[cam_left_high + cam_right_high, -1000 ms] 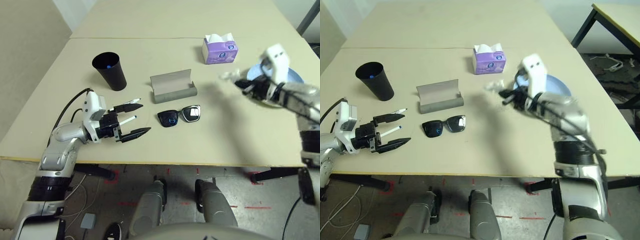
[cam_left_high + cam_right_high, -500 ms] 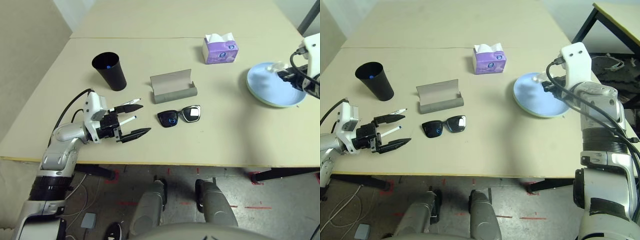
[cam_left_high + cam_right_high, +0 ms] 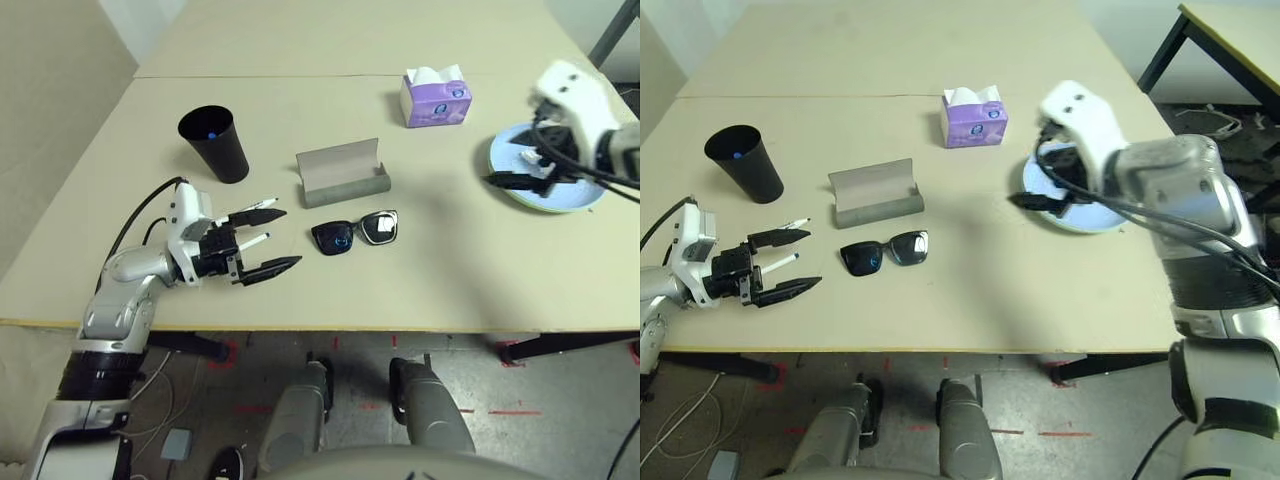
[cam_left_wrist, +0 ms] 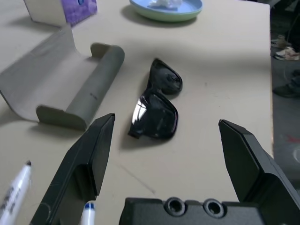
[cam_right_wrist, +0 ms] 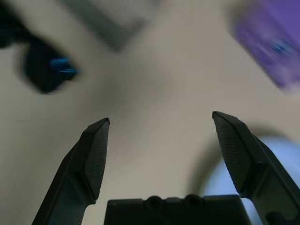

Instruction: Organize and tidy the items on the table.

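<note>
Right gripper [image 3: 1040,200] spread wide and empty, hanging over the near-left rim of the plate [image 3: 580,195] at the table's [image 3: 450,280] right side. Tissue [image 4: 165,3] lying on that plate, as seen in the left wrist view, so the tissue step looks finished.

Left gripper [image 3: 262,240] also spread wide, gripping nothing, low over the table near the front edge. Two markers [image 3: 256,222] lying between and just beside its fingers, apparently one blue-capped and one black-capped, though hard to tell apart at this size. Cup [image 3: 213,142] upright behind them, a blue spot inside, possibly another pen.

Sunglasses [image 3: 356,230] resting folded at table centre, just in front of the case [image 3: 342,172], which stands unlatched with its lid up. Tissue box [image 3: 435,97] at the back.

Next move probably either: closing the left fingers on a marker for the cup, or bringing the right arm back across to the sunglasses. Thin marker calls for a centred, low pinch; sunglasses call for a grip at the bridge and a level carry into the case trough.
</note>
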You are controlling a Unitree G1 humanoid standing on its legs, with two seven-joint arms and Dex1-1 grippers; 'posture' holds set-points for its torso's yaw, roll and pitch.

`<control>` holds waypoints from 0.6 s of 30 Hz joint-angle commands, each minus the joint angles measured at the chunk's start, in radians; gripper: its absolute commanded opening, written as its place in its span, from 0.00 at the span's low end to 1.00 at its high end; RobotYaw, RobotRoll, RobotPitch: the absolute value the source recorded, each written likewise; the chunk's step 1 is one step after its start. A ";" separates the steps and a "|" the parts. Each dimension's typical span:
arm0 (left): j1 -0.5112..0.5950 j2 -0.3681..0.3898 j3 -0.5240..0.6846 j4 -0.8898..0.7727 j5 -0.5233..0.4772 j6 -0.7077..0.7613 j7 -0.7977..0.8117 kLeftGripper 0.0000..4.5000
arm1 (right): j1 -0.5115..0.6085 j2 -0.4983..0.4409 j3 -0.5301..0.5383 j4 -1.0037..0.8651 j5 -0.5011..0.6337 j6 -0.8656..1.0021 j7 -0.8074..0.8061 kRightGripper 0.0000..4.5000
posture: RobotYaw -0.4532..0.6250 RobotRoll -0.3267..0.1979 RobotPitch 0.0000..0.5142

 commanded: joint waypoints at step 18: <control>0.135 0.035 0.057 -0.119 -0.002 0.025 0.051 1.00 | -0.112 0.373 0.403 0.135 -0.281 -0.308 -0.047 0.99 | 0.35 0.62 0.39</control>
